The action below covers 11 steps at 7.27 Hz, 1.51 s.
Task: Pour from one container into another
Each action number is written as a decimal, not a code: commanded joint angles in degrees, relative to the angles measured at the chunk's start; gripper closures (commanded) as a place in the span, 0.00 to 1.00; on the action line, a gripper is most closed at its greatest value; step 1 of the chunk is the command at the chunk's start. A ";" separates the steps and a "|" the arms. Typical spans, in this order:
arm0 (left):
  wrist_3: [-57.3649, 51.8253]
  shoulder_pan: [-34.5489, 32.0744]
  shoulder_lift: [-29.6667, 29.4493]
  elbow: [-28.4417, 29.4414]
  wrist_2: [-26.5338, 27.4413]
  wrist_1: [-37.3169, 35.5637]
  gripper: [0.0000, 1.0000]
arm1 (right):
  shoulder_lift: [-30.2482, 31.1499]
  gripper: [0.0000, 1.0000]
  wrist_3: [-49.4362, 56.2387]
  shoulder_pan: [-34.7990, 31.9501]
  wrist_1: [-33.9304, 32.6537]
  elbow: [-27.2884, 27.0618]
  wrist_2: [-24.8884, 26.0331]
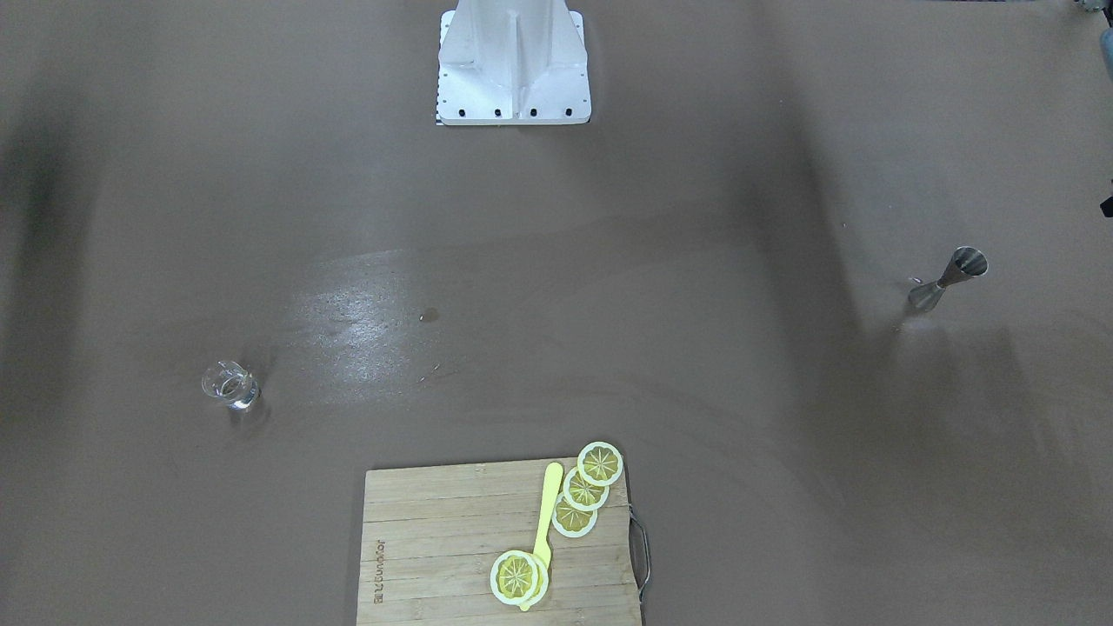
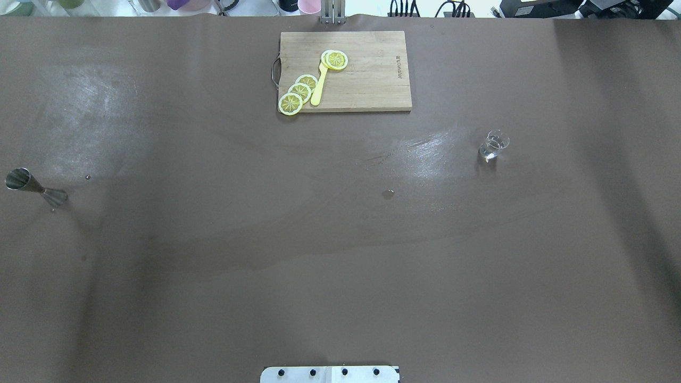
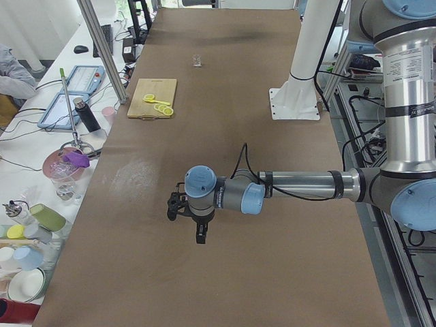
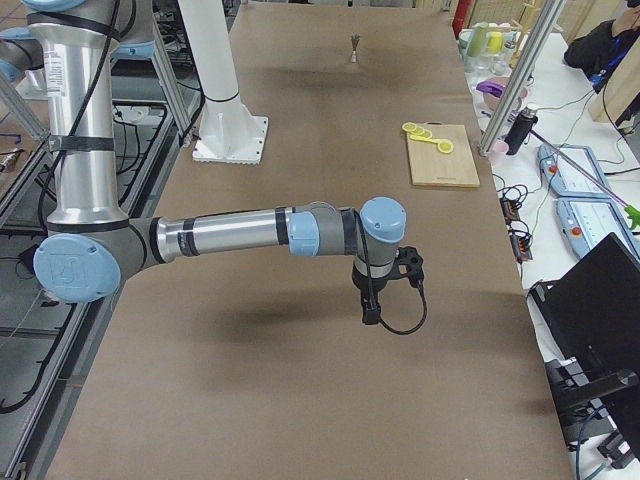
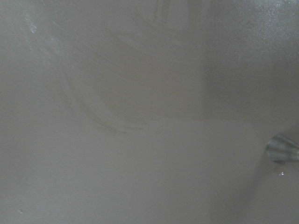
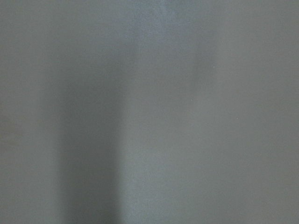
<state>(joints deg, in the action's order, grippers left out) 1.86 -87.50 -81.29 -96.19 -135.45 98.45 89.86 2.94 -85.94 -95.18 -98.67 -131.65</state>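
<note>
Nothing is held by left gripper (image 3: 177, 206) or right gripper (image 4: 410, 268); whether either is open cannot be judged, seen only side-on. The jigger (image 2: 36, 188) is set far left, the glass (image 2: 493, 144), perhaps part-filled, well apart on the right; over that long carry spills could be caused, or the jigger toppled.

My left arm (image 3: 300, 184) is silver tube with pale blue joint caps, black bands and a thin black cable looping at its wrist. My right arm (image 4: 225, 232) looks the same. Black screws line the foot plate of my white pedestal (image 1: 513, 61).
</note>
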 commanded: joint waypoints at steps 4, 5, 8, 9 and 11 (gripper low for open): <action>-15.05 -5.67 0.96 1.44 0.45 -5.64 0.01 | 0.49 0.00 -0.04 -0.90 0.00 0.06 -0.72; -15.13 -5.67 0.88 2.14 0.53 -5.64 0.01 | 0.49 0.00 -0.04 -1.24 0.00 0.14 -0.80; -15.66 -7.77 4.72 0.66 0.36 -7.90 0.01 | 0.41 0.00 0.04 -1.25 0.00 0.32 -0.72; -15.48 -7.86 4.92 0.66 0.62 -8.10 0.01 | 0.41 0.00 -0.04 -1.25 0.00 0.41 -0.72; -15.22 -8.30 5.88 0.75 3.41 -8.45 0.01 | 0.41 0.00 0.04 -1.25 0.00 0.41 -0.72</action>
<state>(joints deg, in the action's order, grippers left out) -13.43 -95.48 -76.05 -95.25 -134.09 90.24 90.29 2.92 -87.18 -95.18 -98.28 -132.36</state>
